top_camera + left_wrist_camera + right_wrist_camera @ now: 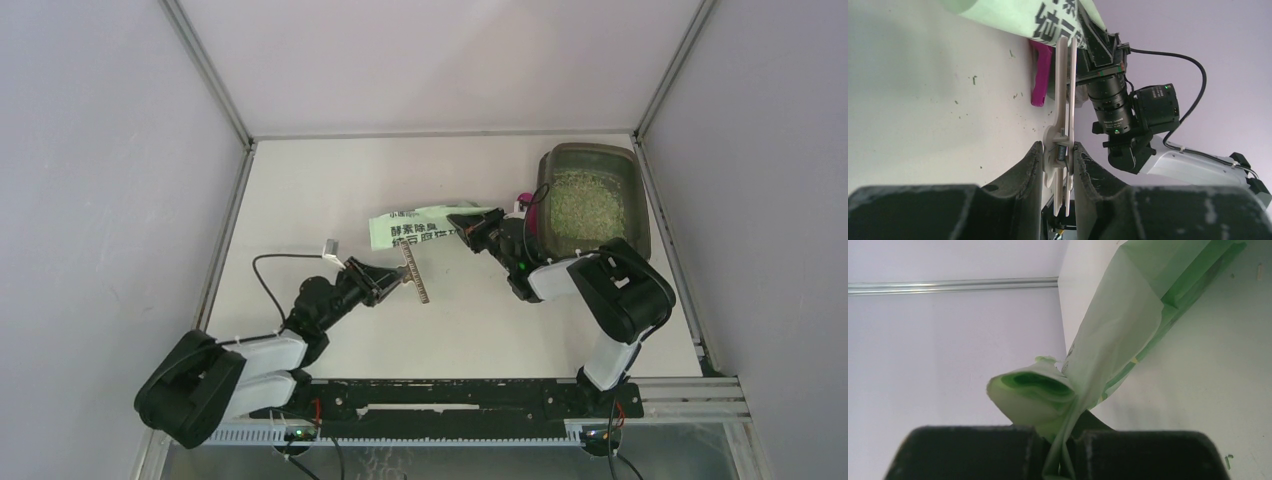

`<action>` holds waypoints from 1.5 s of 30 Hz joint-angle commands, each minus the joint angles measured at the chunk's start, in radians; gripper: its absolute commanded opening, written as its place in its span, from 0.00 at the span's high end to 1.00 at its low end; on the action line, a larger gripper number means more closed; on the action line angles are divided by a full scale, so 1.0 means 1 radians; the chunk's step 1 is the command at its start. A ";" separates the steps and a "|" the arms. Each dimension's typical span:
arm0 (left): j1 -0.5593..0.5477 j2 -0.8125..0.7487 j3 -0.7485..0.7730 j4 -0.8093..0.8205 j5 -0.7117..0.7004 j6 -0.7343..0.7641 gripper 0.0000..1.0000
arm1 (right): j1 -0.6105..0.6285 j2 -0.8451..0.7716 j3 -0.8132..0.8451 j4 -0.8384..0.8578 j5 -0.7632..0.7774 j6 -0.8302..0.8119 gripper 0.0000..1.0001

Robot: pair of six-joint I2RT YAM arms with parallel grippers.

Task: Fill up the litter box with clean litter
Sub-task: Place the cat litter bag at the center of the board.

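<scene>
Right gripper (1062,442) is clamped flat on the folded mouth of the green bag (1128,315), lifting that end so the fold stays gathered. Left gripper (1058,155) pinches a long spring clip (1064,100) near its hinge, with the long arms pointed at the bag. I read that as lining up to slide it over the fold. The litter box (640,200) sits in the far right corner, well apart from the clip, with clean litter (585,205) spread inside, so filling looks done to me. A magenta scoop (1040,75) lies on the table near the bag.
</scene>
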 commanded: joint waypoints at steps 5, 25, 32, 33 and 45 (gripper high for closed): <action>-0.001 0.174 0.027 0.266 0.034 -0.059 1.00 | -0.003 -0.004 0.034 0.115 -0.024 0.018 1.00; -0.009 0.235 0.045 0.340 0.130 -0.107 0.99 | -0.014 0.020 0.038 0.139 -0.054 -0.006 1.00; -0.038 0.328 0.089 0.355 0.175 -0.117 0.98 | -0.014 0.022 0.044 0.138 -0.064 -0.012 1.00; -0.041 0.345 0.087 0.375 0.175 -0.123 0.98 | -0.014 0.021 0.044 0.136 -0.065 -0.015 1.00; -0.041 0.442 0.108 0.453 0.187 -0.147 0.97 | -0.018 0.013 0.049 0.127 -0.081 -0.036 1.00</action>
